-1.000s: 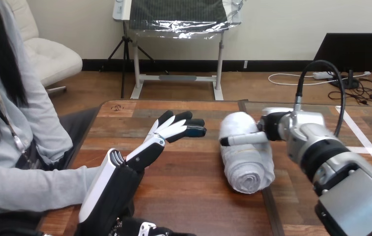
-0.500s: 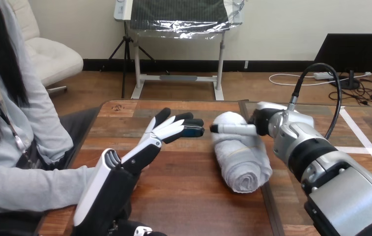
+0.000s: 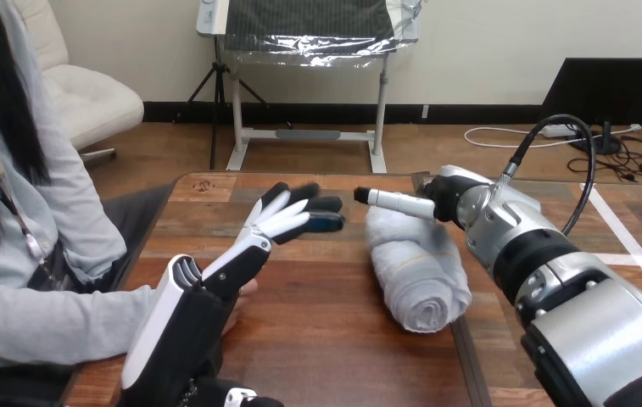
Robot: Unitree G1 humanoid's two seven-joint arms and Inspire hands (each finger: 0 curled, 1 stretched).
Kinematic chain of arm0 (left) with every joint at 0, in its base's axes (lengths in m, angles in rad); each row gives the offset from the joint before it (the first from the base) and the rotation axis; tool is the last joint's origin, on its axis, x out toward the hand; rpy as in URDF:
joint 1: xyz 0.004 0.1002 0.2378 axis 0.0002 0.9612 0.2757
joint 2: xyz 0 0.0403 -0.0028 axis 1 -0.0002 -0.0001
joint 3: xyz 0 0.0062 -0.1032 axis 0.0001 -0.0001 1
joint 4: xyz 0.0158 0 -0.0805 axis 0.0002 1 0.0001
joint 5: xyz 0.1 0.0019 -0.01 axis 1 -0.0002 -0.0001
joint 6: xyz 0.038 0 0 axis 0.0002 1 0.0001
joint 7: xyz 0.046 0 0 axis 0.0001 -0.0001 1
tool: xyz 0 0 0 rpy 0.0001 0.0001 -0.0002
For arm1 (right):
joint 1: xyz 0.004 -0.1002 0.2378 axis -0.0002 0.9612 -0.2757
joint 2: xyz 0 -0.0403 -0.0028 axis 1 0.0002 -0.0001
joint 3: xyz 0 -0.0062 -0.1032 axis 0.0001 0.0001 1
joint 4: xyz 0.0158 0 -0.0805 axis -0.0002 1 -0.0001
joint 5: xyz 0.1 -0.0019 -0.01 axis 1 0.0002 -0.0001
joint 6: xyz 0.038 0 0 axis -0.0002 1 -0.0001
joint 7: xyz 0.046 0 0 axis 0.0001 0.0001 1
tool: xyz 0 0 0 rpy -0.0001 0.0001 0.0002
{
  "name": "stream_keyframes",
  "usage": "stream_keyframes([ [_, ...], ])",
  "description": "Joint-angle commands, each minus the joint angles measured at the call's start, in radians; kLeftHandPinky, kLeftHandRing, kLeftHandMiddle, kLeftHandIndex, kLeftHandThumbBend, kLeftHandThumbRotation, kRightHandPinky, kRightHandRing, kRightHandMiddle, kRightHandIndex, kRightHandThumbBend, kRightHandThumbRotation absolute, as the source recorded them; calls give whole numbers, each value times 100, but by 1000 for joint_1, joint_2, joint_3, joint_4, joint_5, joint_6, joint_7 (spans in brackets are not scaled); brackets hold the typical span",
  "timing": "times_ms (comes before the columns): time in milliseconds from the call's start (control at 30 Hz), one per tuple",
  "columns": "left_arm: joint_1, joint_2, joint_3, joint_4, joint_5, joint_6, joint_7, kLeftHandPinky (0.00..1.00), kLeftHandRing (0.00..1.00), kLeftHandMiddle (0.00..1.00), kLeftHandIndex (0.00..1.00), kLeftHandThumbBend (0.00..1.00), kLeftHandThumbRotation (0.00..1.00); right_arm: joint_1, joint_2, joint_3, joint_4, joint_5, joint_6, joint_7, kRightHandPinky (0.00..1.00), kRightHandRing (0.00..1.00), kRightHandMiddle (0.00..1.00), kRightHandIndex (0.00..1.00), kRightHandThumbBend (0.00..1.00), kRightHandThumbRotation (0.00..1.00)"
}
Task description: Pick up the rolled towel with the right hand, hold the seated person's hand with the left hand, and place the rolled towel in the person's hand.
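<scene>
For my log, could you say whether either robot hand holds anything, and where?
The left hand holds nothing; the right hand does not grip the towel either.

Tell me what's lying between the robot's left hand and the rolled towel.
Nothing: in the head view, a narrow strip of bare wooden table separates the left hand from the rolled towel.

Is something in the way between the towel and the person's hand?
Yes, it seems so. The robot's left hand lies over the person's hand and covers most of it, with its straight fingers pointing toward the rolled towel. Between those fingers and the towel is just bare table.
</scene>
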Motion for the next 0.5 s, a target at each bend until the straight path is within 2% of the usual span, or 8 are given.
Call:
stream_keyframes([
  [0,-42,-2,-1,-13,-11,-4,-2,100,96,86,80,100,65,-91,11,-11,0,2,22,-22,100,100,100,100,98,100],
  [100,-38,-16,-3,-10,-9,-12,2,100,96,86,80,100,66,-85,15,12,4,-23,22,-14,100,100,100,99,99,100],
  [233,-46,-15,-10,7,-10,-36,-5,100,95,86,81,100,67,-78,23,42,11,-55,43,21,100,100,100,98,100,100],
  [400,-48,-21,-2,24,8,-66,-2,100,93,85,81,100,69,-62,33,64,14,-83,56,23,100,100,100,99,100,100],
  [467,-50,-19,-8,33,0,-79,-3,100,93,85,81,100,69,-48,39,61,13,-85,60,-4,100,100,100,99,100,100],
])
